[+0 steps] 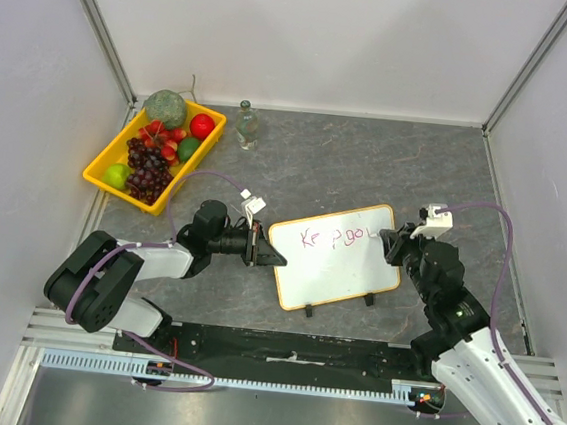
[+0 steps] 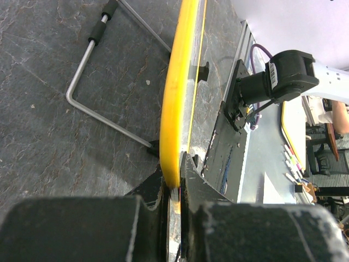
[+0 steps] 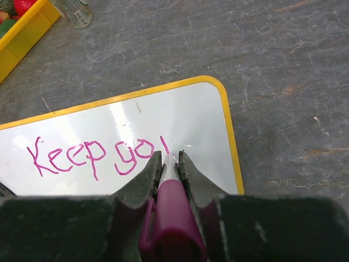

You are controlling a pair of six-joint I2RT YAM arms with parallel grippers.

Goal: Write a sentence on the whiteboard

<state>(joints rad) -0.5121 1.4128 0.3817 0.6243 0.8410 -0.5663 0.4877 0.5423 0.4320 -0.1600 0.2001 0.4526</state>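
Yellow-framed whiteboard (image 1: 343,274), rounded corners, reading "Keep goi" in pink. Clamped edge-on by left gripper (image 1: 257,246). Touched at last stroke by pink marker (image 3: 173,218) pinched in right gripper (image 3: 170,159).

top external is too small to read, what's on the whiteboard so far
Observer: The right wrist view shows the whiteboard reading "Keep go" plus one more stroke, in pink.
Operator: is the right arm gripping anything
Observer: Yes, the right hand is shut on a pink marker, with its tip at the board.
Operator: and the other arm
Observer: The left hand is shut on the whiteboard's yellow edge.
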